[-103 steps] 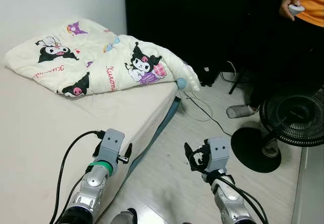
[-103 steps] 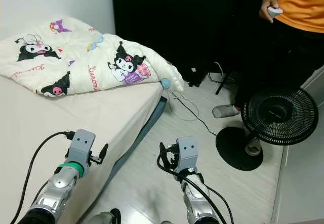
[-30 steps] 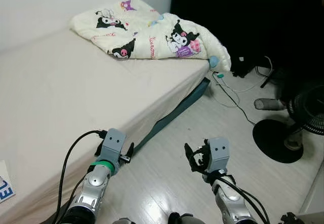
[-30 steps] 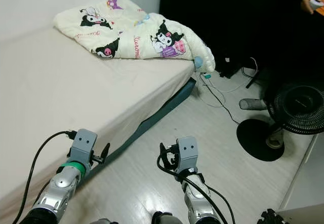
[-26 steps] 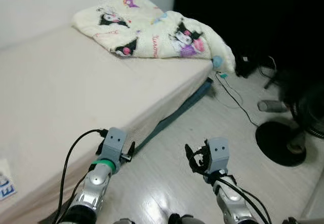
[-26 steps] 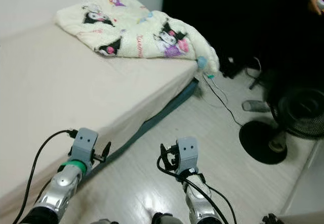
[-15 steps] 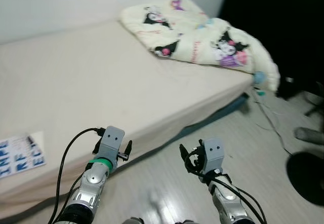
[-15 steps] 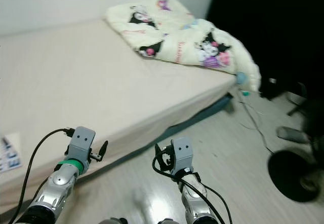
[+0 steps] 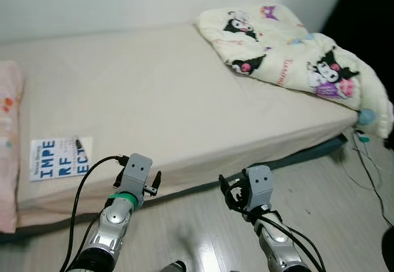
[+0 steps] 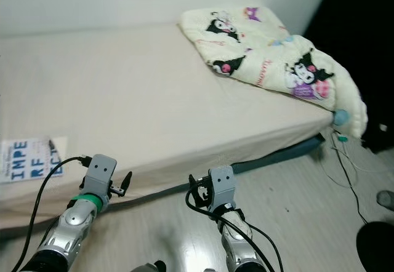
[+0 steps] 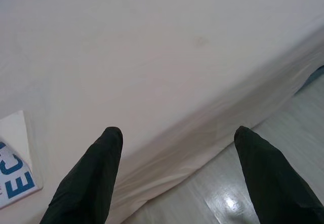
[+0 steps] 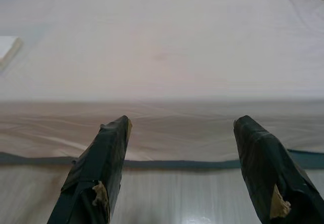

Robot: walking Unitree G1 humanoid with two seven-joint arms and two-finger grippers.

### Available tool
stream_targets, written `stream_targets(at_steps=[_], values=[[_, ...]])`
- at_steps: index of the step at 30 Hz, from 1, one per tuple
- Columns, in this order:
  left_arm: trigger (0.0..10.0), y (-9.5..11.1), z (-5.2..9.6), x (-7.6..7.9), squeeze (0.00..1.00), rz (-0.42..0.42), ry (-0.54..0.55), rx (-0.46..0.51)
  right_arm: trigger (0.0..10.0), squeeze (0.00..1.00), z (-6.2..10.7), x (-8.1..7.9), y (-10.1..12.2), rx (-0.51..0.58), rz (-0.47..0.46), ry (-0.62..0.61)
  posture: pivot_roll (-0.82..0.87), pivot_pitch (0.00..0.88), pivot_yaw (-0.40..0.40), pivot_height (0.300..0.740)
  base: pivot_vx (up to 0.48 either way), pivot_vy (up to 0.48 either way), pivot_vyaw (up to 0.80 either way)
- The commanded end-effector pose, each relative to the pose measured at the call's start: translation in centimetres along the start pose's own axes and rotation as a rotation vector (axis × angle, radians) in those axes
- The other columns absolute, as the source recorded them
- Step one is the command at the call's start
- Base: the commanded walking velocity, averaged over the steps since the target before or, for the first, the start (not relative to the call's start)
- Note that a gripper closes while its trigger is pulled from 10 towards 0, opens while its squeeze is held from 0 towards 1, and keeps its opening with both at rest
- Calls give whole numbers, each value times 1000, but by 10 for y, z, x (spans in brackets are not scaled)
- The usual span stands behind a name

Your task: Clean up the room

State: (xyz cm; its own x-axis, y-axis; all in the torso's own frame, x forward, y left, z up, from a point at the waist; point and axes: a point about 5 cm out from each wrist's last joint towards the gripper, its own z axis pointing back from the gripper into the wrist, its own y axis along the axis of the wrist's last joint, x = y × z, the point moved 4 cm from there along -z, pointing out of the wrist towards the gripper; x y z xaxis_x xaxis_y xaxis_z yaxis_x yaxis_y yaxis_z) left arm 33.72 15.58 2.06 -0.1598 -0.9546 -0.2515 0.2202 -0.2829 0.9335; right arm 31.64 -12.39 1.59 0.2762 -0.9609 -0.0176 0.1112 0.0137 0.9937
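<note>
Even, soft overhead light across my head views; the bed (image 9: 154, 106) reads pale and slightly washed out. Mild motion blur throughout, strongest on the blanket (image 9: 289, 56). A glare spot sits on the floor (image 11: 228, 203). My wrist views are soft behind the sharper fingertips (image 12: 101, 173).

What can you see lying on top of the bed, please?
On the bed lie a crumpled cartoon-print blanket, a blue-lettered paper and a pink pillow at the left end. Anything beneath the blanket is hidden.
</note>
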Motion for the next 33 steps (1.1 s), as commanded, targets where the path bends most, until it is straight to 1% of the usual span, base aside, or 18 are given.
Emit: stream_targets(at_steps=[1,21,25,33], values=[[10000,-11,3,3,0,-7,-9,-40,10000,0,3,-1,-7,-26,-8,3,50,55,1,711,0,0,712],[10000,-10,3,4,0,-6,-14,-37,10000,0,4,0,-7,-25,-4,0,47,59,1,711,0,0,712],[10000,-10,3,5,0,-7,-22,-36,10000,0,4,-1,-7,-19,-24,1,47,61,1,711,0,0,687],[10000,-6,3,9,0,7,-31,-14,10000,0,5,1,-7,-20,-32,-17,44,62,3,711,0,0,0]])
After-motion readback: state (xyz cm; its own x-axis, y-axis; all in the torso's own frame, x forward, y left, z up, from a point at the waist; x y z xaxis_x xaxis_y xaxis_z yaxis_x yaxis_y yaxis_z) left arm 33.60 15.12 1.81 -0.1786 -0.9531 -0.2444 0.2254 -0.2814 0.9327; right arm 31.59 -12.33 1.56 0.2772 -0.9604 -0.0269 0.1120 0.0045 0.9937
